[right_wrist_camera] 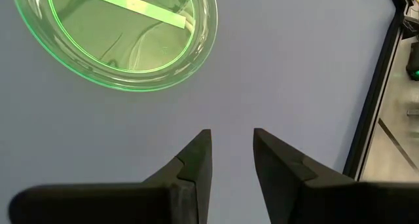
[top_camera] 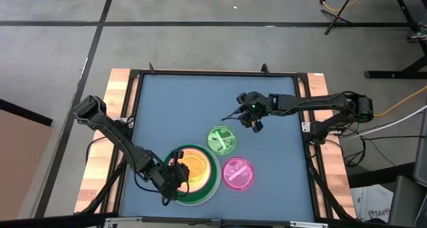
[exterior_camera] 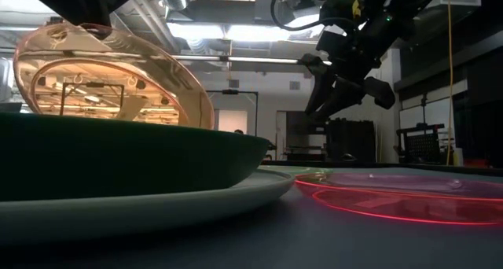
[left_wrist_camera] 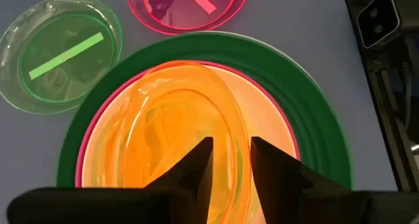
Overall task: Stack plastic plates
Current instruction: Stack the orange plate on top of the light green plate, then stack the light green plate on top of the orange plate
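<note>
Glossy translucent plastic plates [left_wrist_camera: 177, 112], matt table [top_camera: 173, 108]

Two dark jointed arms, black cables, wedge-shaped claw [left_wrist_camera: 230, 175] fingers.

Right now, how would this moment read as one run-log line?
left gripper: jaws straddle tilted orange plate rim over stack | right gripper: open, empty, beside green plate | pink plate: unstacked

orange plate [left_wrist_camera: 163, 126], dark green plate [left_wrist_camera: 308, 112], perhaps pink-rimmed plate [left_wrist_camera: 288, 135] between
</note>
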